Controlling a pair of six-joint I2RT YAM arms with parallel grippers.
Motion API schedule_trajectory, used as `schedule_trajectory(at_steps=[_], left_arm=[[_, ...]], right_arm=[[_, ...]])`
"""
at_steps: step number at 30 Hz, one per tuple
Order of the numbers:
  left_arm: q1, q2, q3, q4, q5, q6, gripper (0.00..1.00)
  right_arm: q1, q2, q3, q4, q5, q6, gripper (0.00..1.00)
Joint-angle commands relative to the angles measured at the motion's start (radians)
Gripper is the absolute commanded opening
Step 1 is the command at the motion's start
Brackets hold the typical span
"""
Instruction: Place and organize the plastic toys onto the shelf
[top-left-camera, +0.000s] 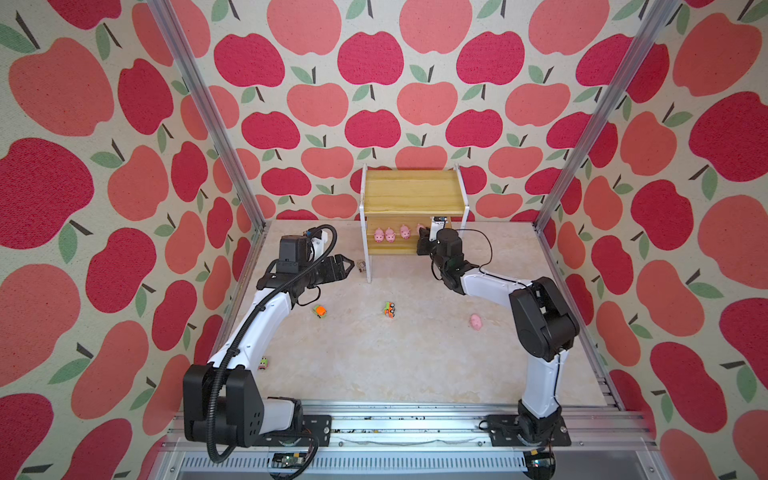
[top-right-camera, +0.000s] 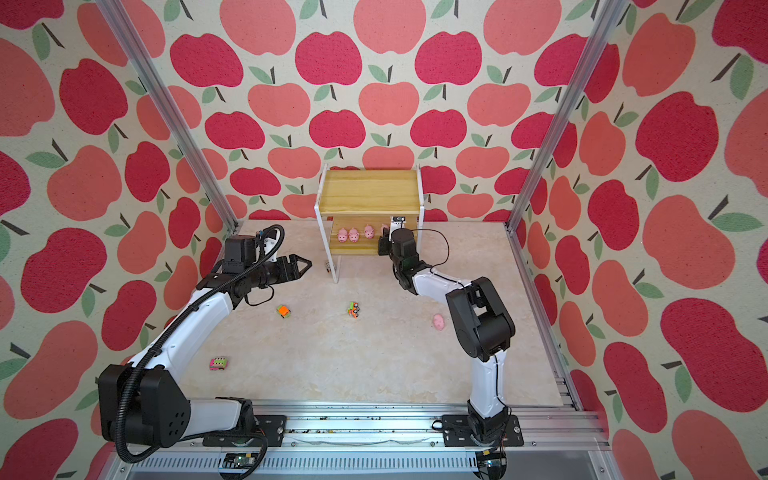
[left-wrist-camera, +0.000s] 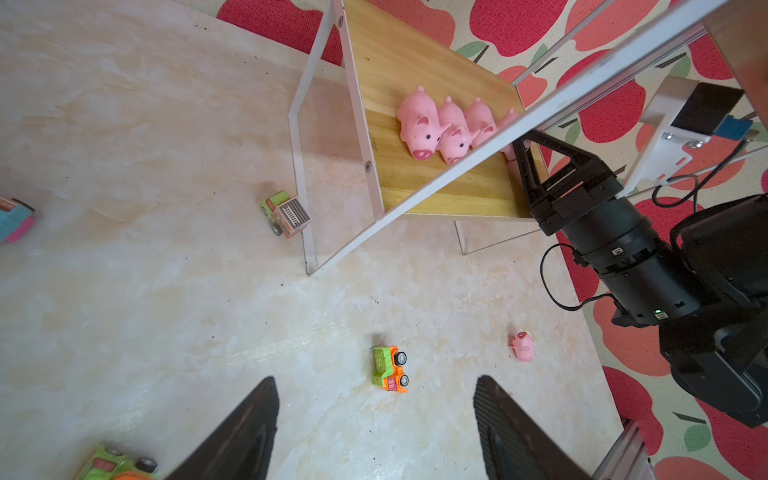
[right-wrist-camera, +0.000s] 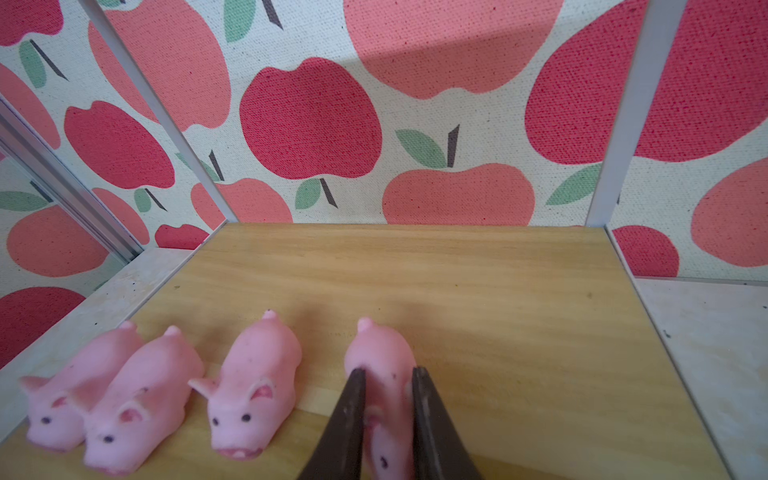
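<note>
On the shelf (top-left-camera: 411, 191) the right gripper (right-wrist-camera: 388, 370) pinches the rightmost pig (right-wrist-camera: 380, 345) — bare board (right-wrist-camera: 540, 353) beside — left gripper (left-wrist-camera: 376, 379) gapes.

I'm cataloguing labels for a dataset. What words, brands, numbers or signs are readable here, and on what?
No text can be read.
The truck by the shelf: grey sticker, only lines, no letters.
The green-orange truck: print too small to read.

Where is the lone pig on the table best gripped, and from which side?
Grip the lone pig across its flanks, at mid-body, coming straight down from above. It sits apart on the table with open space all round, and its rounded body is longer than wide, so the narrow width is probably the easier span to close on.
</note>
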Motion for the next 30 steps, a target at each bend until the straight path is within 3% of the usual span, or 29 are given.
schedule_trajectory(at_steps=[1,30], left_arm=[[-0.005,-0.001,-0.011,0.011,0.021,0.010,0.76],[-0.005,-0.015,-0.009,0.015,0.028,0.005,0.76]], right_arm=[[-0.002,-0.026,0.001,0.002,-0.031,0.026,0.21],[0.037,-0.060,0.015,-0.077,0.050,0.075,0.22]])
